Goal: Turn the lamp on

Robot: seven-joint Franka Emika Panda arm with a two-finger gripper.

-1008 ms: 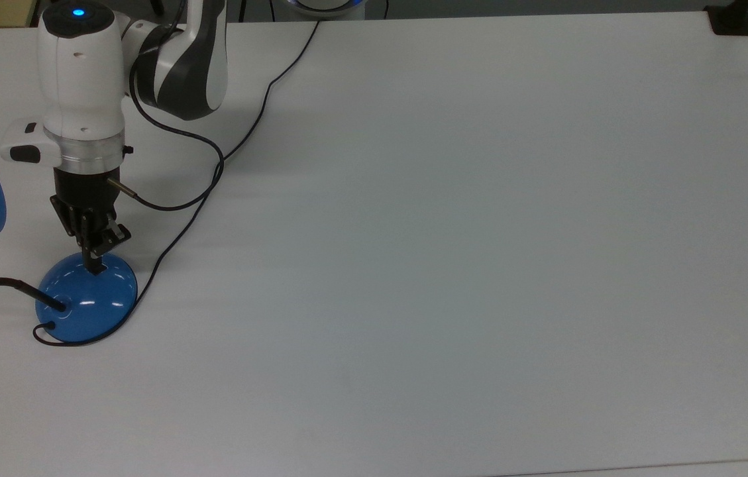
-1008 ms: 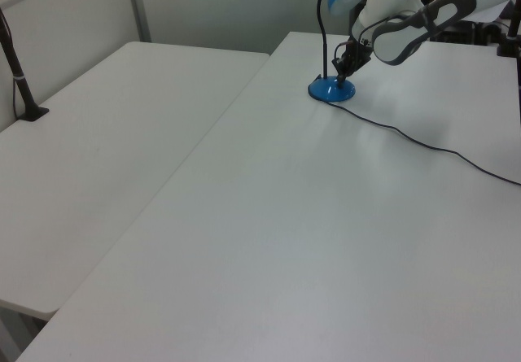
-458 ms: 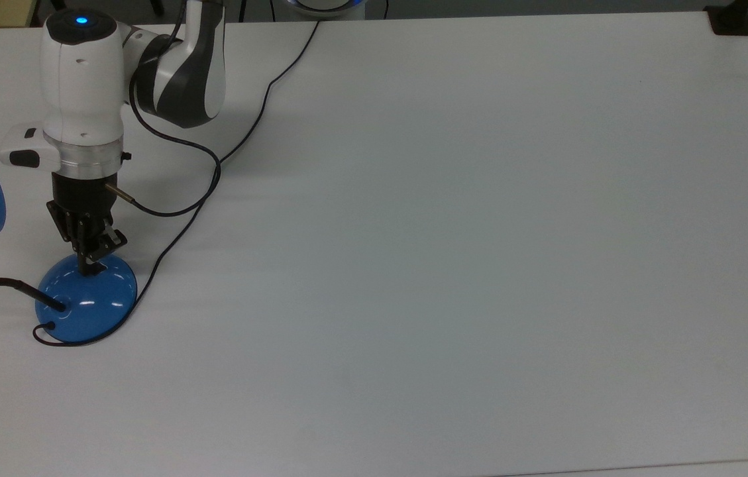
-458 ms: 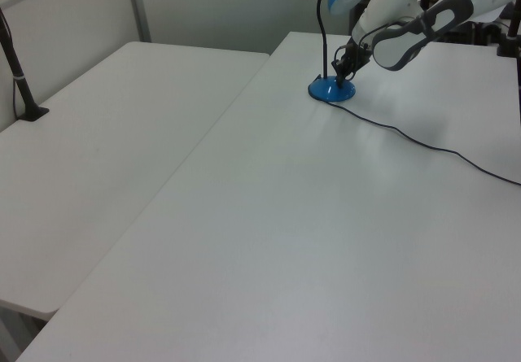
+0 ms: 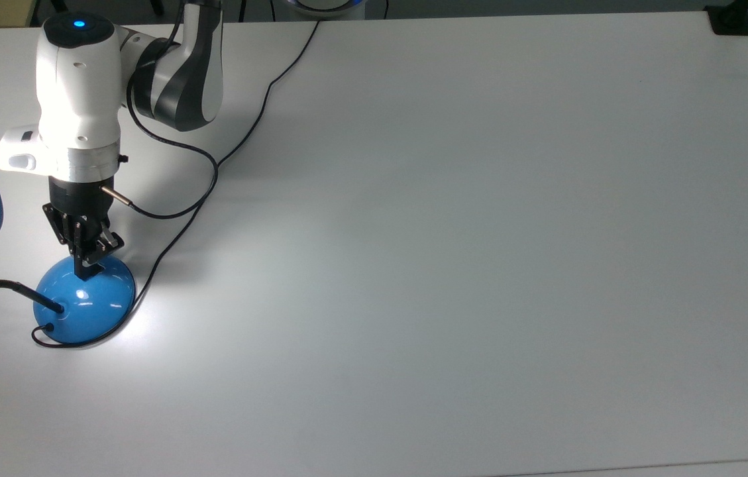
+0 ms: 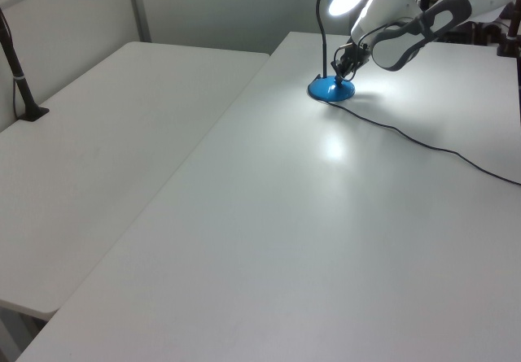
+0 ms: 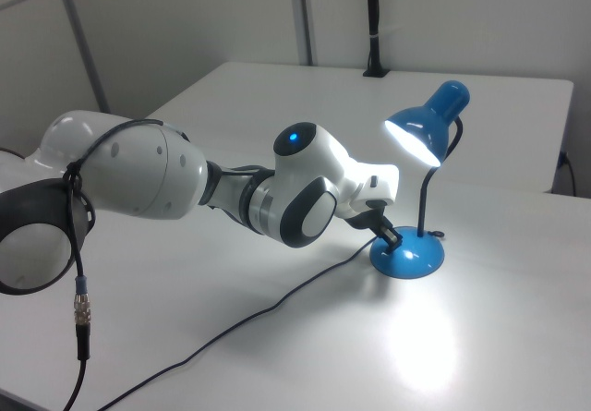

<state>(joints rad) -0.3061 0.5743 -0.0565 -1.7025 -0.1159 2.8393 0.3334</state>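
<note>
A: What's on the desk, biggest first?

B: I've got the white table [image 5: 453, 218], w/ a second white table [image 6: 98, 134] butted against it on the left view's left. Then the arm [image 7: 166, 185], reaching across to the lamp [image 5: 85, 301], which is my landmark. Lamp sits near the table edge, far to the top view's left. It's lit: shade [image 7: 427, 123] glows underneath, bright patch on the tabletop just in front of the base.

A: Claw?

B: Gripper [image 5: 87, 270] pointing down, tips on the top of the lamp's dome base, at the side nearest the arm. Fingers [image 5: 82, 248] look pressed together, no gap I can see, nothing pinched between them. I read it as touching the base, right about where the switch is, but the switch itself is hidden under the tips.

A: Anything in the way?

B: The lamp's cord [image 5: 241, 126] leaves the base low at its side, loops round it, then runs across the table past the arm twd the table's far edge in the top view. A thinner cable [image 5: 175, 199] from the wrist hangs in a loop just beside it. The bendy neck [image 6: 321, 32] rises from the base on the side away from the gripper; not touching it. Black clamp [image 5: 730, 20] sits at the table corner, well apart from the lamp.
</note>
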